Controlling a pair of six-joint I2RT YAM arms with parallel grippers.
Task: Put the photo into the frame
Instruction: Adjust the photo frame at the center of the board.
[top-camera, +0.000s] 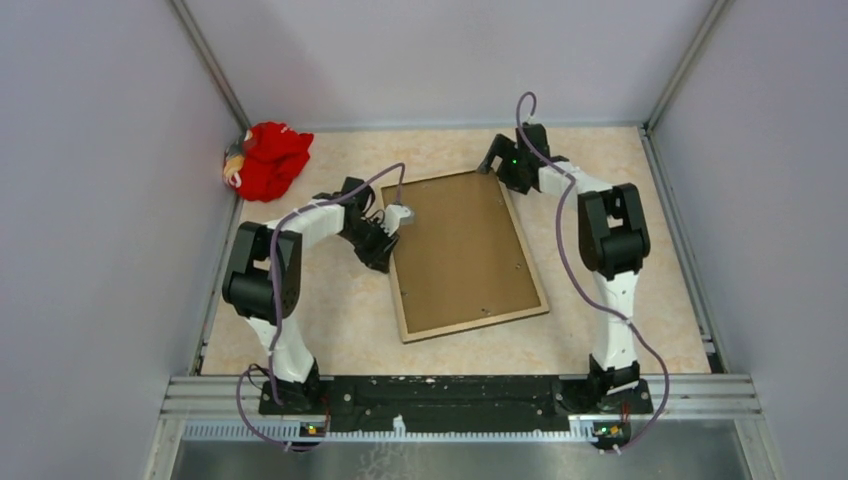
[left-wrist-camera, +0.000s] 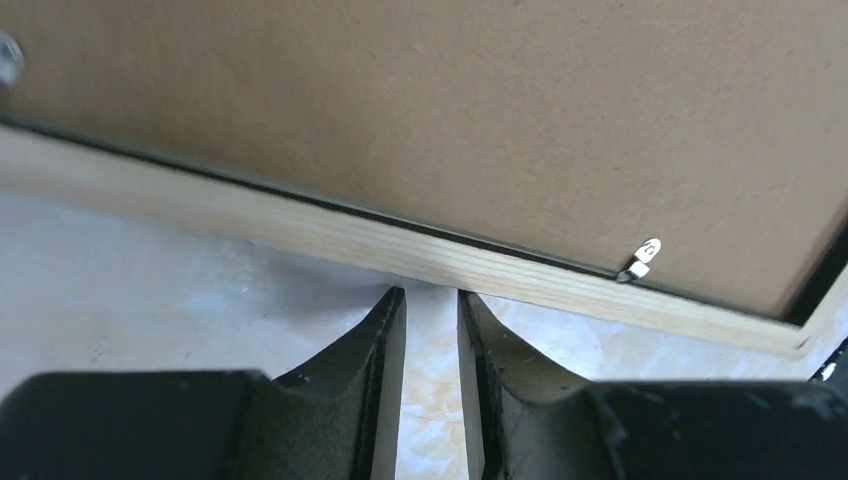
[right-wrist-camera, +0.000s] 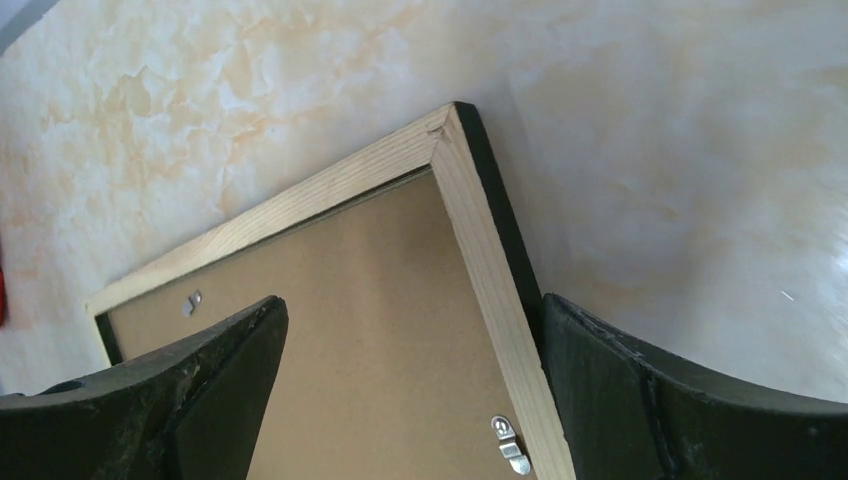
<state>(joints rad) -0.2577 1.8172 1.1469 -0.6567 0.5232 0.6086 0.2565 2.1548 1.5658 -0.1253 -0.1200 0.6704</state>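
Left gripper (top-camera: 399, 221) sits low on the table (top-camera: 330, 310), left of centre. Its fingers are drawn close, with only a narrow slit between them and nothing in it. In the left wrist view its tips (left-wrist-camera: 432, 292) point at the outer side of the frame's left rail, just short of the wood; I cannot tell if they touch.

Right gripper (top-camera: 497, 160) hangs over the frame's far right corner, toward the far edge of the table. Its fingers are spread wide: one (right-wrist-camera: 200, 370) is above the board, the other (right-wrist-camera: 640, 390) outside the right rail, beside its black outer edge.

The frame (top-camera: 478, 325) lies flat in the middle of the table, tan back up and skewed to the table edges, its near left corner pointing at the near edge. A brown board (top-camera: 465, 255) fills its back. Small metal tabs (right-wrist-camera: 508, 440) show along the rails.

A red cloth (top-camera: 268, 158) is bunched in the far left corner of the table, well apart from the frame.
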